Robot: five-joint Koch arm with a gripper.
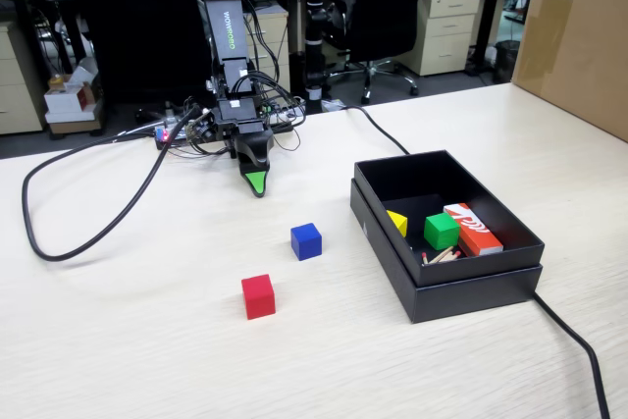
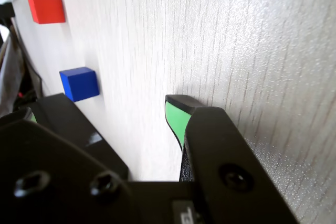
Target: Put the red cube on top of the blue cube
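Surface: pale wood-grain table (image 1: 147, 340), office chairs and drawer units behind.
Red cube (image 1: 258, 295): nearest, alone on bare table, untouched; top left in wrist view (image 2: 46, 9).
Blue cube (image 1: 306, 240): just beyond red, apart from it.
Black box (image 1: 471, 287): right in fixed view, holds green cube (image 1: 441, 231), yellow piece (image 1: 397, 223), red-white carton (image 1: 473, 229).
Gripper (image 1: 256, 183): farther back, tip down near table, holding nothing; only one green-tipped finger (image 2: 177, 118) clear, jaw gap cannot be told.
Black cable (image 1: 93, 233): loops left of arm.

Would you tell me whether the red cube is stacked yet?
Not stacked: the red cube sits on the table, apart from the blue cube.
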